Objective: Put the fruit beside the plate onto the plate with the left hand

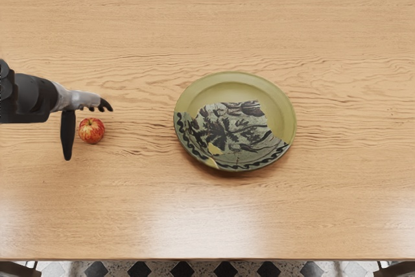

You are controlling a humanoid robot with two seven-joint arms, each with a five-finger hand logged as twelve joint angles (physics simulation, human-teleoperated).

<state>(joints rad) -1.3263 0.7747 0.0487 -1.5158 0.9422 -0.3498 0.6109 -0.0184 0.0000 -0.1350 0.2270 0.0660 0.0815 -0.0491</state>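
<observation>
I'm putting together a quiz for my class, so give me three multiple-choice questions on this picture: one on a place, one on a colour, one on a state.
1. Where is the apple relative to the plate?
A. Left of it, on the table
B. On it
C. Behind it

2. What colour is the plate's rim?
A. Blue
B. White
C. Olive green

3. What is the left hand doing?
A. Gripping the apple
B. Open beside the apple, holding nothing
C. Resting on the plate

Answers:
1. A, bare wood separates apple and plate.
2. C, green surrounds the dark pattern.
3. B, the fingers are spread and the apple sits on the table.
</observation>
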